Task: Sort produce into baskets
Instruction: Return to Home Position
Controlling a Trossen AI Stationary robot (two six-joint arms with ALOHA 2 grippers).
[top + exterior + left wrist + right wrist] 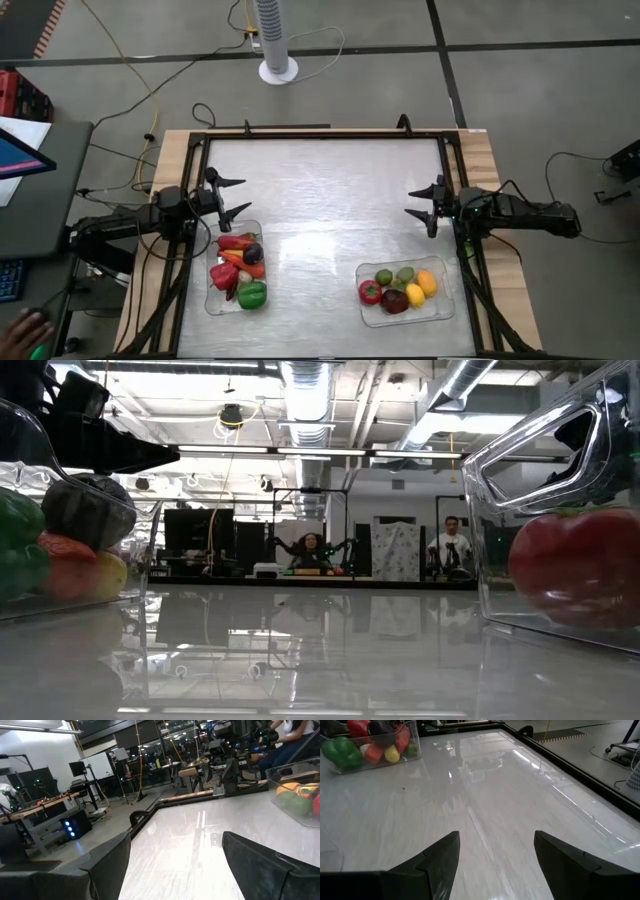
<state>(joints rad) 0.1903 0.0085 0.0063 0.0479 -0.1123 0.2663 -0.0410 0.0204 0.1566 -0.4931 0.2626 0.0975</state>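
**Gripper state.** The left gripper (244,194) has its fingers spread and holds nothing. It sits at the left edge of the desk (330,190), near one short end of the left basket (211,296). The right gripper (409,203) is also spread and empty. It sits at the right edge of the desk, near the right basket (446,300) but apart from it.

**Task progress.** The high view shows no produce loose on the desk.
- The left basket holds red peppers (235,243), a dark purple piece (253,253) and a green pepper (252,294).
- The right basket holds a tomato (370,292), a dark-red piece (394,300), a lemon (414,294), an orange (427,283) and limes (384,277).

Judged from this layout, sorting is complete. Only parking of the arms appears to be left.

**View comparison.**
- Only the high view shows both baskets and both arms together.
- The right wrist view looks across the desk into the left basket. It shows a small yellow piece (392,754) low among the peppers, which is not readily picked out from above.
- The left wrist view catches only a corner of the right basket.
- The low view shows the basket walls close on either side and people (312,550) in the room beyond. A finger of the left gripper can be seen in it.
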